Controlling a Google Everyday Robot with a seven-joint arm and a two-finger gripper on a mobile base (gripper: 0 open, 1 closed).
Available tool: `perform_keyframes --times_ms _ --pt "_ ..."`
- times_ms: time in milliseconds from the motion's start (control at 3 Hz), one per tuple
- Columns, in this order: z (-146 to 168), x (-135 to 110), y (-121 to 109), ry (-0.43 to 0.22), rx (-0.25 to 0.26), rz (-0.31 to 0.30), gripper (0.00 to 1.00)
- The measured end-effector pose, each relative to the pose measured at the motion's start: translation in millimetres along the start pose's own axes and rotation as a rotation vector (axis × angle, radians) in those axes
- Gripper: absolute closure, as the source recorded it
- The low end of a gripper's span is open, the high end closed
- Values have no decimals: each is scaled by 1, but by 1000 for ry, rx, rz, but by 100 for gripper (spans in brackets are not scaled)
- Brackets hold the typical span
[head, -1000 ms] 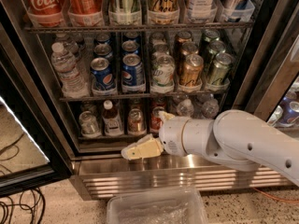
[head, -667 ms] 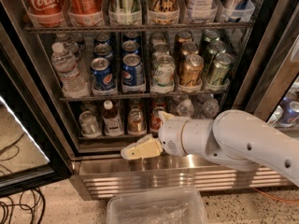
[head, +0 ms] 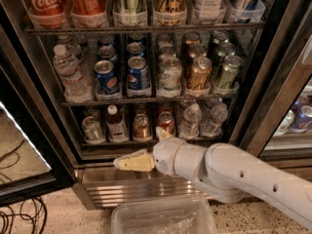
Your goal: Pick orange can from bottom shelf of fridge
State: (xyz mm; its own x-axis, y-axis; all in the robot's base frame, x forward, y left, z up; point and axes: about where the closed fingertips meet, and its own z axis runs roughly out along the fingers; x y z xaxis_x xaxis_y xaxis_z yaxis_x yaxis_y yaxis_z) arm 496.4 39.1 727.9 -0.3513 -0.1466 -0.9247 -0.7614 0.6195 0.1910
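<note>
The fridge (head: 273, 72) stands open in front of me. On its bottom shelf (head: 122, 144) the orange can (head: 142, 127) stands upright with a dull orange-brown body and a silver top. A red can (head: 166, 123) is right beside it on the right. My gripper (head: 138, 147) hangs in front of the shelf's front edge, just below the orange can and apart from it. One cream finger (head: 132, 162) points left and the other (head: 161, 132) points up by the red can. The gripper is open and holds nothing.
A small bottle (head: 116, 124) and a silver can (head: 91, 129) stand left of the orange can, water bottles (head: 191, 121) right of the red can. The glass door (head: 24, 145) is swung open at left. A clear plastic bin (head: 161, 221) and the ribbed base panel (head: 126, 193) lie below.
My gripper and wrist have shifted a little left and down, staying in front of the bottom shelf. The cans have not moved.
</note>
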Motion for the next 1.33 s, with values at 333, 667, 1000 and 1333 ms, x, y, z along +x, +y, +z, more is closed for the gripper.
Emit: perform_keyframes --times_ms 333,667,1000,1333 --pt "18 14 13 -93 27 52 0" --pt "32 0 22 -153 22 106 0" --pt "32 0 22 -153 22 106 0" --pt "40 14 17 -107 76 114 0"
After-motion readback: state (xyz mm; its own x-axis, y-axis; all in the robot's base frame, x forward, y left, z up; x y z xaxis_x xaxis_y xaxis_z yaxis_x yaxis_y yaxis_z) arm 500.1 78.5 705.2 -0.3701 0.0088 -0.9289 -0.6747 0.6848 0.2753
